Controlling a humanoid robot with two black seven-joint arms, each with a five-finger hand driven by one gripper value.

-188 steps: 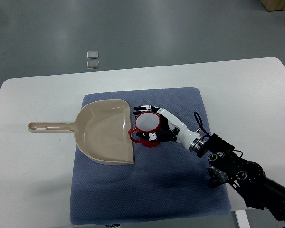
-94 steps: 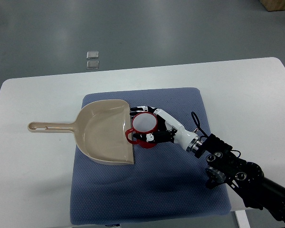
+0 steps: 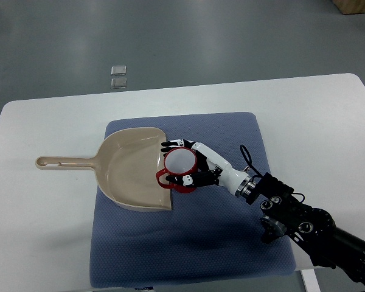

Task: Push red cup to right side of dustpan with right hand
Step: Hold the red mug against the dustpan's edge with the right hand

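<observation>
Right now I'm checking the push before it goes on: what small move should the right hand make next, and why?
Probably stop pushing left and ease the fingers off. The red cup already stands upright at the right edge of the dustpan, its handle overlapping the pan's open lip. The right hand is wrapped around the cup on the blue mat; more push would likely slide it into the pan.

No readable text, label, brand, number or sign to be found anywhere in the frame, no print to be made out on the objects at centre, none on the surfaces around them
</observation>
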